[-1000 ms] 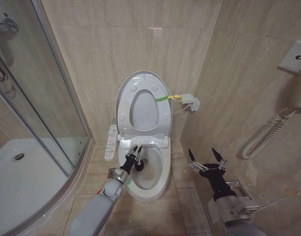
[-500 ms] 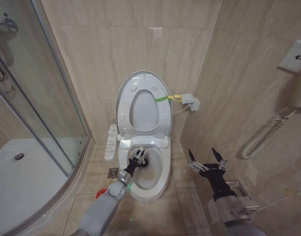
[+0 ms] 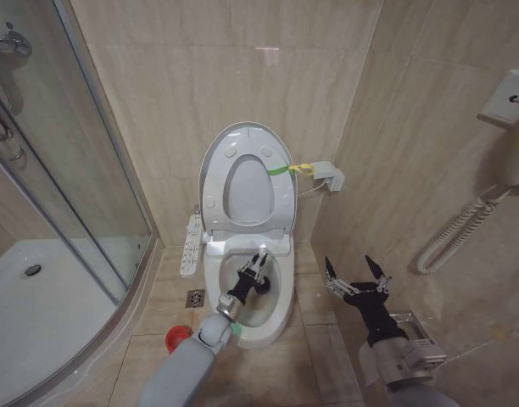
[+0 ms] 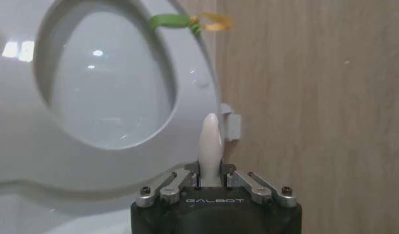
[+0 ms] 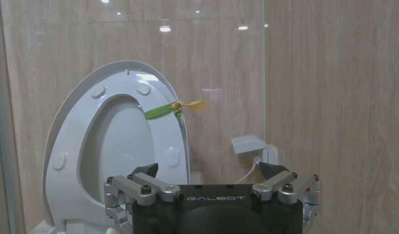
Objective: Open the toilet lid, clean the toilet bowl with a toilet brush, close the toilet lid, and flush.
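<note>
White and glossy, the toilet lid [image 3: 247,182] stands upright against the tiled wall in the head view, the toilet bowl [image 3: 281,292] open below it. The left gripper [image 3: 259,264] reaches over the bowl; the right gripper [image 3: 355,273] hangs beside the toilet with fingers spread. A red holder [image 3: 176,338] sits on the floor.

From the left wrist, that gripper's fingers pinch the toilet brush [image 4: 210,146] by its white handle (bristles hidden).

From the right wrist, the spread gripper faces the raised lid.
</note>
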